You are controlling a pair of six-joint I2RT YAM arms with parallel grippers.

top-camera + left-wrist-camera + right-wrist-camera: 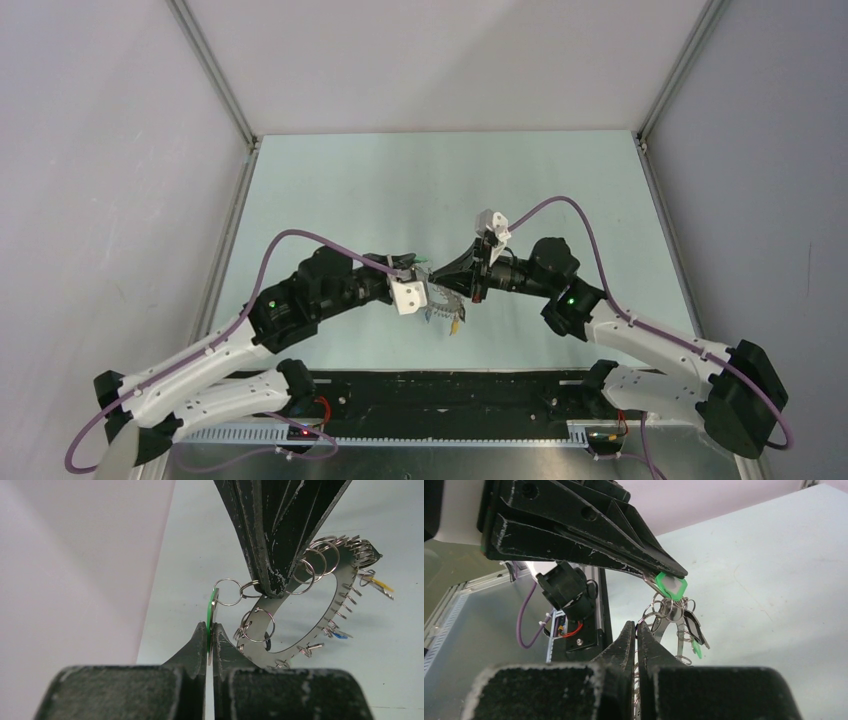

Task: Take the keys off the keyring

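Above the pale table (560, 190), the left gripper (210, 629) clamped a green key (672, 586), the right gripper (635, 627) the keyring (300, 641); seemingly none freed yet.

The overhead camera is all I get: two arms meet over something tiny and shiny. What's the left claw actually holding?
Observer: The left gripper pinches a green key tag between its fingertips.
Operator: And the other arm?
Observer: The right gripper is clamped shut on the keyring, a flat metal ring with holes round its rim.
Operator: Is the green tag free?
Observer: No, a small split ring links it on toward the keyring.
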